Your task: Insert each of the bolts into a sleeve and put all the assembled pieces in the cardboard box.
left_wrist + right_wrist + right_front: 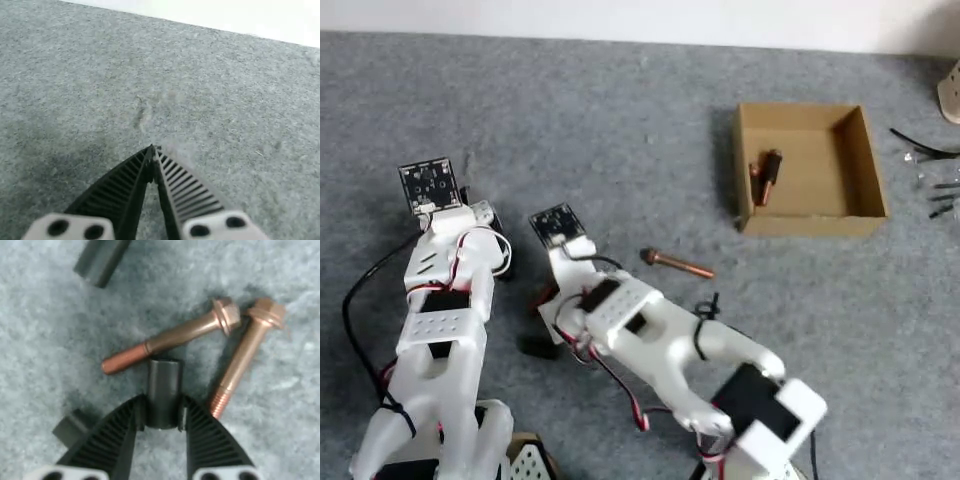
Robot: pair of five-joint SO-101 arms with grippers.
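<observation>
Between the ribbed fingers of the right claw I am holding a dark sleeve, pinched near its back end. Its open front end is pointing at the shank of the nearer bolt and looking just about in touch with it. That copper bolt is lying crosswise on the grey tabletop. A second bolt is lying just beside it, heads close together or touching; I cannot tell which. A spare sleeve is lying farther out, and a dark stub, possibly another sleeve, is sitting beside one finger.

The left claw is hanging shut and empty over bare felt. From the high view, another bolt is lying loose between the arms and the cardboard box, and two pieces are resting inside the box.

I am judging the mating as not yet begun, and several things are worrying me. The sleeve is meeting the bolt side-on, so pushing ahead could roll the bolt away or knock its neighbour. With so short a grip, the sleeve could pivot between the fingers under any sideways load. The left claw is closed, so it could shove a bolt instead of taking it unless I am opening it first.
</observation>
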